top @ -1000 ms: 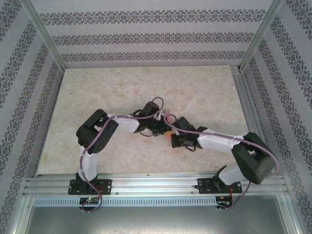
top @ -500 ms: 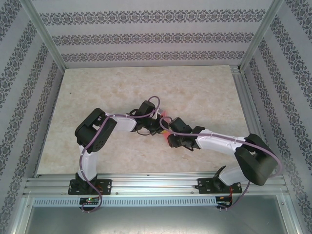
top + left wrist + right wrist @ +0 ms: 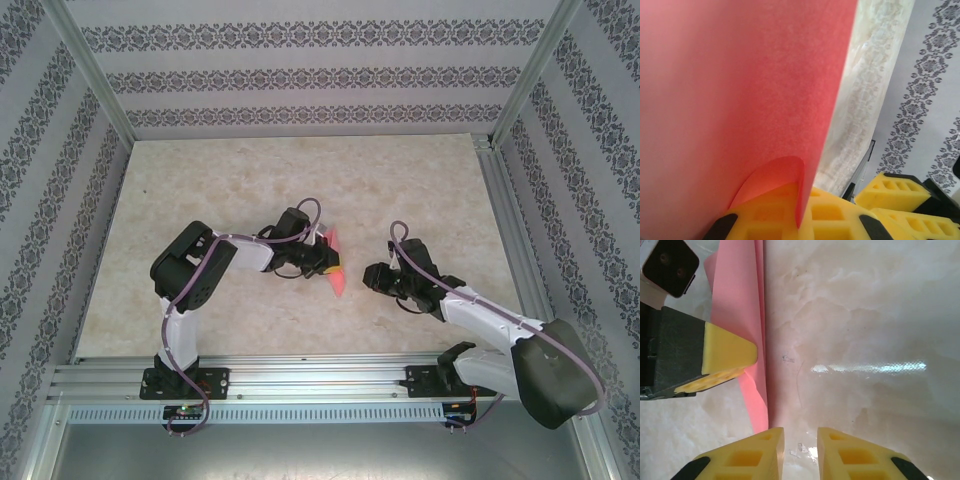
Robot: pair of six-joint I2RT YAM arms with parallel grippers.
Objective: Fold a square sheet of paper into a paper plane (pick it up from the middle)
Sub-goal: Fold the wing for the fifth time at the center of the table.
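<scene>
Where the two arms reach toward the middle of the table [image 3: 230, 180], we see the left tool [image 3: 326, 262] closed on the paper plane [image 3: 338, 278], a narrow pink-red dart that runs from the far side of the tool to a point toward the near edge. In the right wrist view, the left tool's yellow fingers [image 3: 727, 352] clamp the paper from the left, across its long side, and lengthwise folds run along its right edge. In the left wrist view the paper stands as a broad pink sheet right in front of the camera, with a small curled flap just above the yellow pads [image 3: 790, 220]. We cannot tell whether the plane's lower edge touches the table. The right tool [image 3: 369, 276] sits just to the right of the plane, apart from it, its fingers a little apart with nothing but bare table between them.
</scene>
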